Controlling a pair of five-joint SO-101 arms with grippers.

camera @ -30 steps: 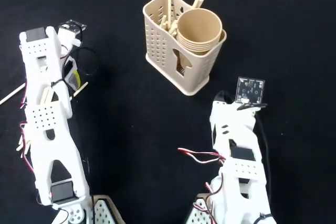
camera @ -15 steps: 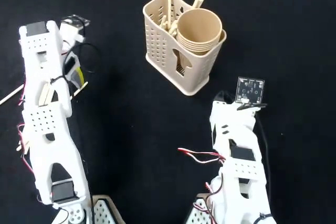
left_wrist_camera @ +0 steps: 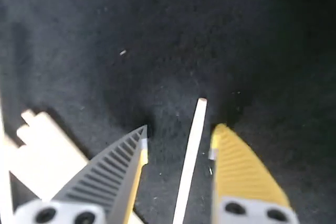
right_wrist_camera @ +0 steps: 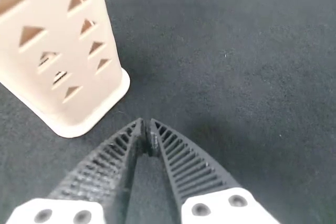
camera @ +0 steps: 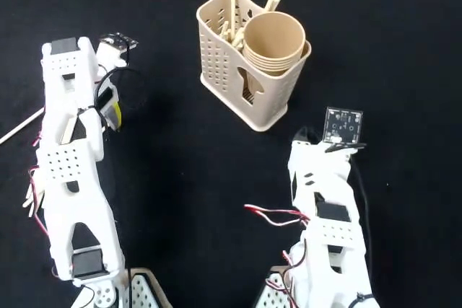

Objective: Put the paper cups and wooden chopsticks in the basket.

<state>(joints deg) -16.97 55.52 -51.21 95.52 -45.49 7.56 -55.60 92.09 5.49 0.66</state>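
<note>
The beige basket stands at the back middle of the table with stacked paper cups and several wooden chopsticks inside. My left gripper is open low over the black cloth, and a single wooden chopstick lies between its grey finger and its yellow finger. In the high view the left gripper is at the left, well away from the basket. My right gripper is shut on nothing, close to the basket's near corner.
Another chopstick lies at the table's left edge. A flat wooden chopstick end rests beside the grey finger. More wooden pieces peek out beside the left arm. Red wires loop off the right arm.
The left arm has swung to the right toward the basket side, and its gripper now covers the chopstick that lay beside it. The right arm has not moved.
</note>
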